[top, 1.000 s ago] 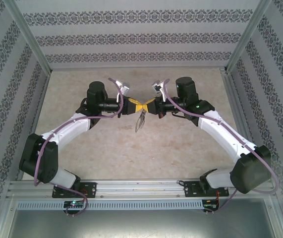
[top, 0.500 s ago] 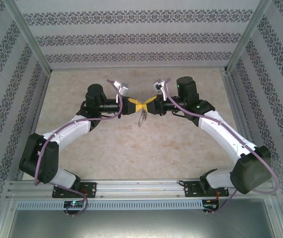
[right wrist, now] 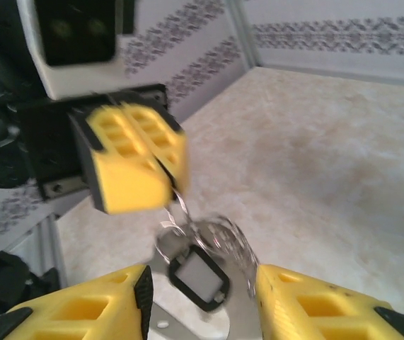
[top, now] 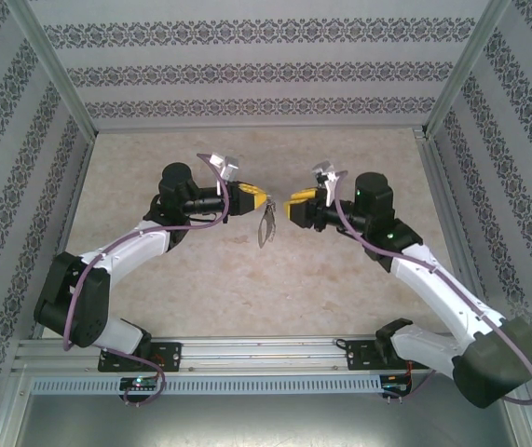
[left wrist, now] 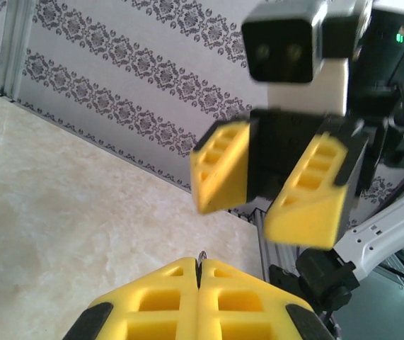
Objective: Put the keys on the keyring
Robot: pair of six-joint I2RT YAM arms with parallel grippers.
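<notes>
Right arm [top: 433,282] back, one keyring [top: 266,223], maybe key [right wrist: 198,280]

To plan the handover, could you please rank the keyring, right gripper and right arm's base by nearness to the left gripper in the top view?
1. The keyring: hanging from the shut left gripper.
2. The right gripper: open, facing it from the right, apart.
3. The right arm's base: at the near edge, lower right.

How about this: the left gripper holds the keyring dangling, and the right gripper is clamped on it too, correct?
Not quite. The left gripper holds the keyring dangling, but the right gripper is open and apart from it, as the top view shows.
</notes>
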